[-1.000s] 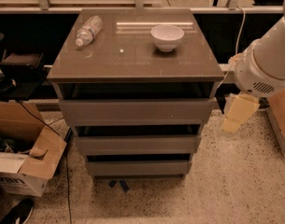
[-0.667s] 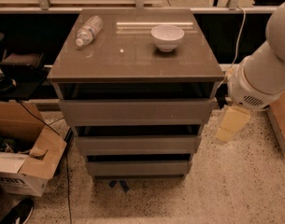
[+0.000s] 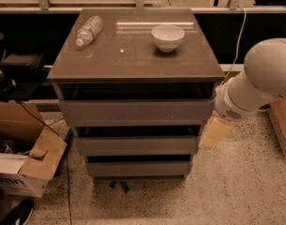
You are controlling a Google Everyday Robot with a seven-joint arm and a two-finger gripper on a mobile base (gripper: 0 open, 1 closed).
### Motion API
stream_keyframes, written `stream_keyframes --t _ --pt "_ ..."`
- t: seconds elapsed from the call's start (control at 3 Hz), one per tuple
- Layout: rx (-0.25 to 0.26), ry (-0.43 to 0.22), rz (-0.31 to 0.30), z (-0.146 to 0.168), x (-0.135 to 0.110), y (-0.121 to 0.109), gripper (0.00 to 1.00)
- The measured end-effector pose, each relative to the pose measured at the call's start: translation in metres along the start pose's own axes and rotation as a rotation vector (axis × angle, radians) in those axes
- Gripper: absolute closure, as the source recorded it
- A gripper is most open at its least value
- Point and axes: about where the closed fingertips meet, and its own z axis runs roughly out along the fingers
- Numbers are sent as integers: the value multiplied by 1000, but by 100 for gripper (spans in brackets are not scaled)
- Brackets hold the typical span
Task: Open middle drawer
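Speckled floor (image 3: 236,191) and a dark recess under a rail frame a grey-brown cabinet seen from above. Its middle drawer (image 3: 135,144) is the second of three fronts, a flat handleless panel between the top drawer (image 3: 135,111) and the bottom drawer (image 3: 138,168). No tray shows behind the front, only a dark gap above it, so I judge the drawer shut and the opening not yet begun.

The gripper (image 3: 215,132) hangs just beside the cabinet's right edge, at about the height of the middle drawer's upper rim. It is close to the front's right end, but I see no contact. Whether it is parted or closed cannot be told. What seems left is everything: reaching the front's edge, catching it, and pulling outward.

By count there are three drawers, one gripper, and one white arm (image 3: 259,83). On the cabinet's top surface (image 3: 133,60) stand one white bowl (image 3: 168,36) and one plastic bottle (image 3: 88,30), which lies on its side. They are well apart. One open cardboard box (image 3: 25,172) sits on the floor to the left.
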Motion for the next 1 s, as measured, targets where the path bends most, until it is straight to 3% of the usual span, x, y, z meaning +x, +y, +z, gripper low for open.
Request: stream_keyframes --t 0.67,1.0 --pt "-20 19 -26 19 2 6 0" --pt "-34 19 -57 50 -1 18 0"
